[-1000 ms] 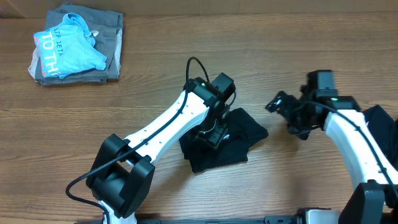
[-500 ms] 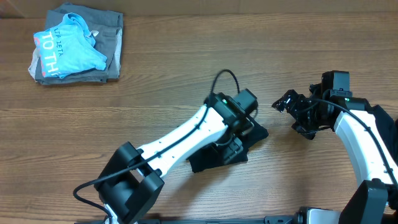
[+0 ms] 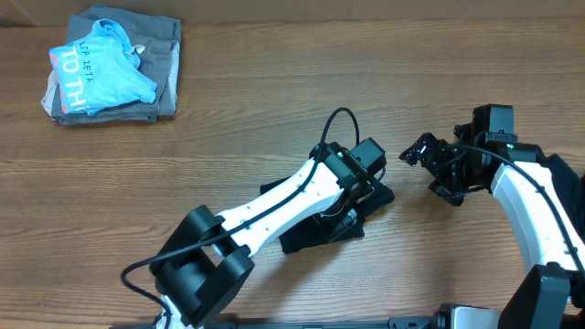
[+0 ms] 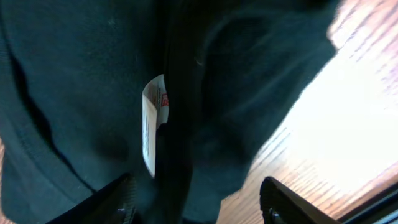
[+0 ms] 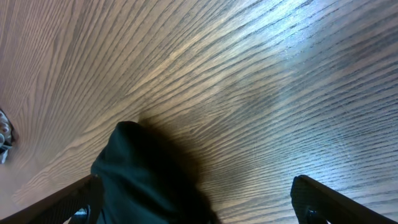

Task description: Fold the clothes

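Observation:
A crumpled black garment (image 3: 311, 233) lies on the wooden table near the front centre, partly hidden under my left arm. My left gripper (image 3: 355, 203) hangs low over the garment's right part. In the left wrist view the black fabric (image 4: 81, 81) fills most of the frame, with a small white label (image 4: 154, 121) on it. My left gripper (image 4: 199, 202) is open, its jaws on either side of a raised fold, the right one over bare wood. My right gripper (image 3: 422, 157) is open to the right of the garment. In its wrist view a black fabric tip (image 5: 143, 180) lies between the open right gripper (image 5: 202, 202) jaws.
A light blue shirt (image 3: 101, 78) with lettering rests on a grey folded garment (image 3: 160, 55) at the back left corner. More black cloth (image 3: 565, 178) shows at the right edge behind my right arm. Bare wooden table (image 3: 274, 110) lies between the pile and the arms.
My left arm has swung to the right across the black garment, and its gripper is now over the garment's right part. The right gripper has shifted slightly to the right.

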You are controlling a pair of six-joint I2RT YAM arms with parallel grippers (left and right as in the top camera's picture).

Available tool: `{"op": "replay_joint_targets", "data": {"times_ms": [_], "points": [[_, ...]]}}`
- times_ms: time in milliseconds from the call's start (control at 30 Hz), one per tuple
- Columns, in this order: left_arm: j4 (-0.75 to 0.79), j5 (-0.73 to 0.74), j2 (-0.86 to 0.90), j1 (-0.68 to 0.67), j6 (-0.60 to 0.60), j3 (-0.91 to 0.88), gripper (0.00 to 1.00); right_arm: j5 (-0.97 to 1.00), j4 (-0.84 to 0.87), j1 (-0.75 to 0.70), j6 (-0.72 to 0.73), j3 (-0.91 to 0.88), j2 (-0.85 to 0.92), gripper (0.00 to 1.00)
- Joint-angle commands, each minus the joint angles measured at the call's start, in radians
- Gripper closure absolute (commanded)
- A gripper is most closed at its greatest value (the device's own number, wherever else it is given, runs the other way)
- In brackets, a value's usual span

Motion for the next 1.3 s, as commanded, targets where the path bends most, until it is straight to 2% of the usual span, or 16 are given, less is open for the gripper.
{"op": "replay_joint_targets", "data": {"times_ms": [0,67,100,200,267,300,633,900,1067,1100,1133,1167,1200,1267], "points": [[0.008,-0.036,0.032,0.006,0.013,-0.006,0.38,-0.009,0.002,0.003,-0.008,0.026,0.005,0.00],[0.010,-0.080,0.034,0.006,-0.012,-0.006,0.49,-0.008,0.002,0.003,-0.009,0.026,0.005,0.00],[0.009,-0.098,0.033,0.006,-0.013,-0.006,0.62,-0.007,0.002,0.003,-0.008,0.026,0.005,0.00],[-0.003,-0.117,0.031,0.006,-0.037,-0.006,0.83,-0.006,0.003,0.003,-0.008,0.026,0.005,0.00],[-0.020,-0.116,0.030,0.006,-0.042,-0.006,0.94,-0.005,0.002,0.003,-0.008,0.026,0.005,0.00],[-0.030,-0.117,0.030,0.006,-0.052,-0.006,0.96,-0.005,0.003,0.003,-0.008,0.026,0.005,0.00],[-0.130,-0.113,0.005,0.006,-0.144,-0.005,0.96,-0.005,0.003,0.003,-0.008,0.026,0.005,0.00],[-0.234,0.074,-0.010,0.004,-0.146,-0.005,0.94,-0.006,0.002,0.003,-0.008,0.026,0.005,0.00],[-0.272,0.080,-0.010,0.004,-0.146,-0.010,0.93,-0.005,-0.001,0.003,-0.008,0.026,0.005,0.00],[-0.280,0.092,-0.010,0.004,-0.146,-0.011,0.90,-0.005,-0.001,0.003,-0.008,0.026,0.005,0.00],[-0.290,0.112,-0.010,0.004,-0.145,-0.014,0.81,-0.005,-0.001,0.003,-0.008,0.026,0.005,0.00],[-0.300,0.137,-0.010,0.004,-0.145,-0.018,0.67,-0.005,-0.001,0.003,-0.008,0.026,0.005,0.00],[-0.312,0.168,-0.010,0.004,-0.141,-0.023,0.60,-0.005,-0.001,0.003,-0.008,0.026,0.005,0.00],[-0.328,0.242,-0.010,0.004,-0.124,-0.034,0.59,-0.005,-0.001,0.003,-0.008,0.026,0.005,0.00]]}}
